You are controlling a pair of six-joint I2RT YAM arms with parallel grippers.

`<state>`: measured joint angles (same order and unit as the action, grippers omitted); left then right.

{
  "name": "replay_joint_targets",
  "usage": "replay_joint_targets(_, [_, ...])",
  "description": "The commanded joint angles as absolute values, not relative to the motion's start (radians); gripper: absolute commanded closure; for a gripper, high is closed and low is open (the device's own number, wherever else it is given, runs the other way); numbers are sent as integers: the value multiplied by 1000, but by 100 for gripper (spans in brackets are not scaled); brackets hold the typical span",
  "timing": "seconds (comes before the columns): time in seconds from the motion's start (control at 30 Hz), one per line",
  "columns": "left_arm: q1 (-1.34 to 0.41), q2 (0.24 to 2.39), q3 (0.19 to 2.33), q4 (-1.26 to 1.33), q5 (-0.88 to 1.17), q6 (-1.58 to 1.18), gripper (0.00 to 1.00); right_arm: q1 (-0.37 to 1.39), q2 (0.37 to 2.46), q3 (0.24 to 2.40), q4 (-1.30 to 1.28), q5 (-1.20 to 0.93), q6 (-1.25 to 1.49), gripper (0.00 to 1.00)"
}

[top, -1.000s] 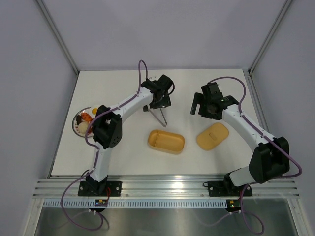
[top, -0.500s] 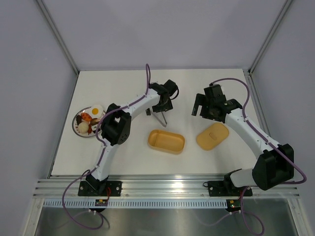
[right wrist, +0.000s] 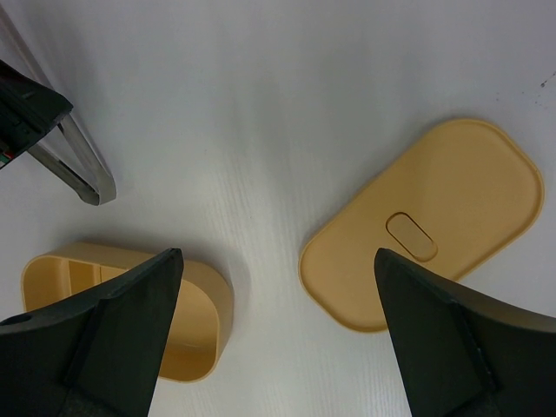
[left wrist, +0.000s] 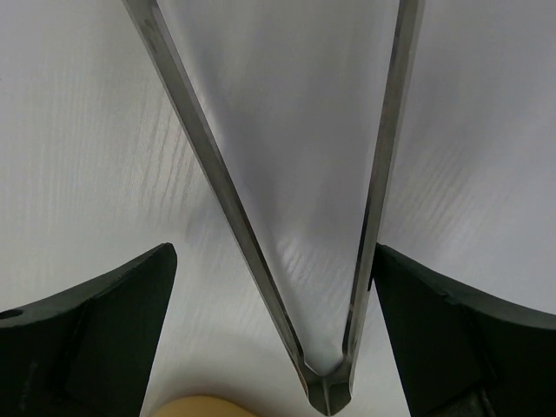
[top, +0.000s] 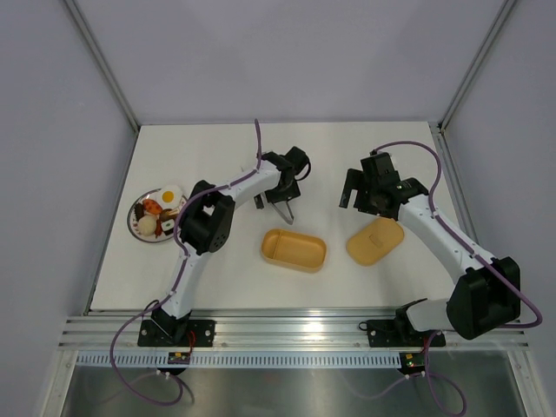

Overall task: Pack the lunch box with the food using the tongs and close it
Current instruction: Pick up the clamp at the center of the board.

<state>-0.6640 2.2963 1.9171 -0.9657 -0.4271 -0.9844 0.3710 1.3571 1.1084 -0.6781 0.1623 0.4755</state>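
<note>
**Left claw set wide over the tongs, nothing gripped.**
The left claw [left wrist: 274,252] stood wide, straddling the tongs [left wrist: 221,182], which lay flat on the surface [left wrist: 87,130] with their joined end nearest the lunch box [right wrist: 204,317]. They looked thin, stiff, springy, likely light and slick, so best pinched across both arms mid-length. The right claw [right wrist: 278,252], wide and empty, hovered between box and lid [right wrist: 426,221]. The food [top: 159,211] sat well off to the left claw's left.

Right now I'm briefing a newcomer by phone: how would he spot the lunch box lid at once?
On the white table, find the open yellow-orange lunch box near the middle. The lid lies just right of it, not touching. Same colour, but flat with a small oval dimple, whereas the box is a hollow tub.
</note>
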Motion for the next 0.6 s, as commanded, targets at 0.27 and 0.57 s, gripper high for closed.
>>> replay_joint_targets(0.27, [-614, 2327, 1891, -862, -443, -985, 5, 376, 1325, 1083, -667, 144, 489, 1])
replay_joint_targets(0.57, [-580, 2329, 1899, -830, -457, -895, 22, 376, 1338, 1078, -666, 140, 488, 1])
